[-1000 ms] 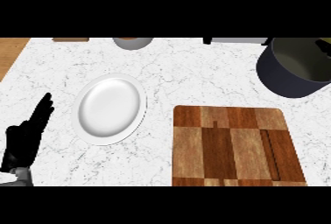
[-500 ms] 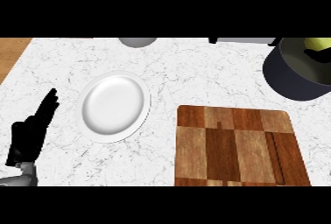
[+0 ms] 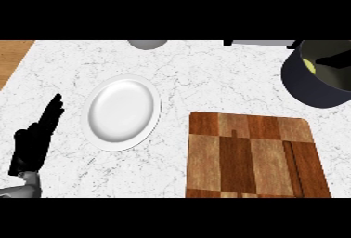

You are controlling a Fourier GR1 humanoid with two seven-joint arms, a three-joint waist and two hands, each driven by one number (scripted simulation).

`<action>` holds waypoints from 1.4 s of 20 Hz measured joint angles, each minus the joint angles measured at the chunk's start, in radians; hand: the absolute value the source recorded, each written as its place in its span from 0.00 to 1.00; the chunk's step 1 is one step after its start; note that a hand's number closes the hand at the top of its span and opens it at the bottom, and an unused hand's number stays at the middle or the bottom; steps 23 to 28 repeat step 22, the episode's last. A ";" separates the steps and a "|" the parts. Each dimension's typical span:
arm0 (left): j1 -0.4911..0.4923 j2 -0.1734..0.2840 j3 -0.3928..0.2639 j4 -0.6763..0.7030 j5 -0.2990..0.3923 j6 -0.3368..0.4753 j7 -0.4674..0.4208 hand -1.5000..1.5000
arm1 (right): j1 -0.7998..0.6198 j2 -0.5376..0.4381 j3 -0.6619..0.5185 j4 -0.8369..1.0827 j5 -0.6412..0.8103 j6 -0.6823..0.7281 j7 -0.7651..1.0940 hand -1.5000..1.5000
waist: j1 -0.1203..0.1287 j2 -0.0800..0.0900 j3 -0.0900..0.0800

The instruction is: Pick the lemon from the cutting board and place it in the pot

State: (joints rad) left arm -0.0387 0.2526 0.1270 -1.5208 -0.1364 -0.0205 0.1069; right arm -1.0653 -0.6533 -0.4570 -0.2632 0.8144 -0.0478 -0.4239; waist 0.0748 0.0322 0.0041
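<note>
The dark pot (image 3: 316, 83) stands at the counter's far right, cut by the view's edge. A pale yellow patch, the lemon (image 3: 313, 68), shows inside it against the left wall. A black part of my right hand (image 3: 334, 58) reaches over the pot's inside from the right; the remainder is out of view. The wooden cutting board (image 3: 250, 158) lies at the front right with nothing on it. My left hand (image 3: 35, 139) rests open at the left edge, fingers straight and pointing away.
A white plate (image 3: 123, 114) lies left of the cutting board. A grey bowl (image 3: 147, 43) and a pale object (image 3: 259, 42) sit at the counter's back edge. Wood floor (image 3: 14, 53) shows past the counter's left corner.
The lemon's yellow appeared inside the pot, which showed none a second ago. Less of it shows now than half a second ago. The left hand stays put.
</note>
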 measured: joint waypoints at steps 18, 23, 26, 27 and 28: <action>0.032 -0.008 0.008 -0.032 -0.013 0.013 0.029 0.50 | 0.007 -0.135 -0.289 0.076 -0.332 0.294 -0.134 0.00 | -0.034 -0.016 -0.001; 0.036 -0.002 0.022 -0.035 -0.006 0.009 0.028 0.50 | 0.059 -0.185 -0.317 0.079 -0.376 0.382 -0.153 0.00 | -0.042 -0.019 -0.001; 0.036 -0.002 0.022 -0.035 -0.006 0.009 0.028 0.50 | 0.059 -0.185 -0.317 0.079 -0.376 0.382 -0.153 0.00 | -0.042 -0.019 -0.001; 0.036 -0.002 0.022 -0.035 -0.006 0.009 0.028 0.50 | 0.059 -0.185 -0.317 0.079 -0.376 0.382 -0.153 0.00 | -0.042 -0.019 -0.001; 0.036 -0.002 0.022 -0.035 -0.006 0.009 0.028 0.50 | 0.059 -0.185 -0.317 0.079 -0.376 0.382 -0.153 0.00 | -0.042 -0.019 -0.001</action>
